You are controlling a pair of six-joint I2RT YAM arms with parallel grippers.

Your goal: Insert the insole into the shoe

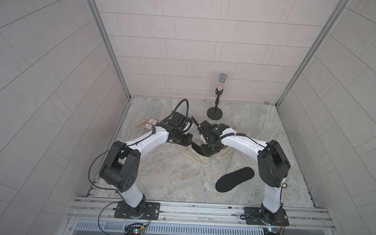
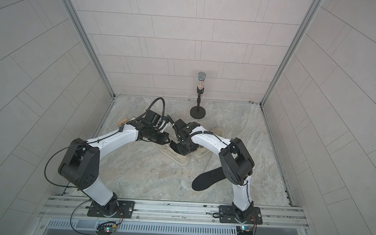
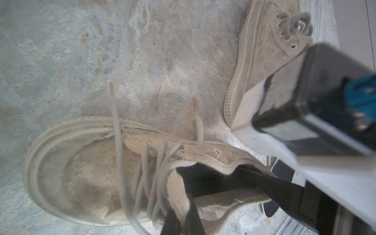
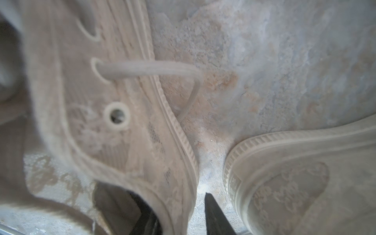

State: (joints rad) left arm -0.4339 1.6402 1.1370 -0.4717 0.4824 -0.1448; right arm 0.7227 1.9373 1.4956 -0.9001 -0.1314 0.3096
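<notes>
Two cream lace shoes lie at mid-table. My left gripper [image 3: 183, 203] is shut on the tongue [image 3: 179, 189] of the nearer shoe [image 1: 199, 160] and holds it up from the laces. A black insole [image 3: 213, 179] shows inside that shoe's opening. My right gripper [image 4: 168, 195] is open and straddles the shoe's side wall [image 4: 162, 162]. One finger [image 4: 126, 213] is inside the shoe. The other finger [image 4: 213, 215] is outside, a little off the wall. Another black insole [image 1: 234, 179] lies flat on the table in front of the right arm.
The second shoe [image 1: 222, 154] lies close to the right of the first, partly under the right arm. A microphone on a round stand [image 1: 215, 113] is at the back. A small card box [image 1: 152, 123] and a wooden block [image 1: 141, 123] are at the back left. Walls enclose three sides.
</notes>
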